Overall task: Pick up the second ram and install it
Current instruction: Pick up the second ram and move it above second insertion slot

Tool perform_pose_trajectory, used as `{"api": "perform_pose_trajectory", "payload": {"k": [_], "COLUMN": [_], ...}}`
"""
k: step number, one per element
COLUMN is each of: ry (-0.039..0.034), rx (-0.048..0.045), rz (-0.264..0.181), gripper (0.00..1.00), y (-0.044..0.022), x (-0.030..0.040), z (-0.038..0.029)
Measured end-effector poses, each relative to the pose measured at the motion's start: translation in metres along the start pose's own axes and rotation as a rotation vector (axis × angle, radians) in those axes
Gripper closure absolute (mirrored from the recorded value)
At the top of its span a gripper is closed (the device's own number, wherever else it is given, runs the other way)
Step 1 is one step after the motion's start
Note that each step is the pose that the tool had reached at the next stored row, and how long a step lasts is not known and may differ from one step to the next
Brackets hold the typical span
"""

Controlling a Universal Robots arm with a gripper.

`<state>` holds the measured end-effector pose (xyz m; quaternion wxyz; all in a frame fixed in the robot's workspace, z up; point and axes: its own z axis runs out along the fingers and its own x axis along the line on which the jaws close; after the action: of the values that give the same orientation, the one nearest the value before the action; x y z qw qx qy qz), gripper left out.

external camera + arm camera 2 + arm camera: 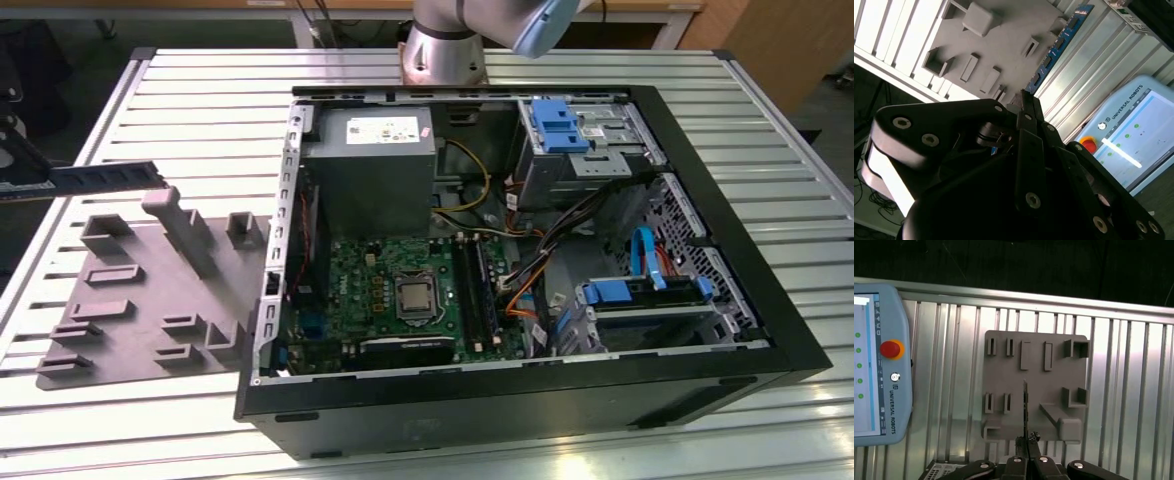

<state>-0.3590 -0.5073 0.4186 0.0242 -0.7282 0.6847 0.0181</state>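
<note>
The second ram point(110, 177) is a long dark stick hanging over the slatted table at the exterior view's left, just above the grey holder tray point(147, 290). My gripper point(1026, 100) is shut on the middle of it. In the second wrist view the ram point(1056, 47) runs out from the fingertips, blue-black with a row of chips. The first wrist view shows the ram point(1025, 407) edge-on as a thin line rising from the gripper point(1027, 441) over the tray point(1034, 347). The green motherboard point(387, 275) lies inside the open case, with long black slots point(478, 285).
The open black computer case point(534, 405) takes up the table's middle, with a grey power supply point(367, 160), cables and blue drive brackets point(647, 290) inside. The arm's base point(447, 45) stands behind the case. A teach pendant point(879, 365) lies beside the tray.
</note>
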Motion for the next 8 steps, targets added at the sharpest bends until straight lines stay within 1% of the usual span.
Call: {"api": "perform_pose_trajectory", "payload": {"k": [8], "ry": [0.0], "rx": [0.0], "rz": [0.0], "gripper": [0.88], "y": [-0.0097], "x": [0.0006], "z": [0.0001]}}
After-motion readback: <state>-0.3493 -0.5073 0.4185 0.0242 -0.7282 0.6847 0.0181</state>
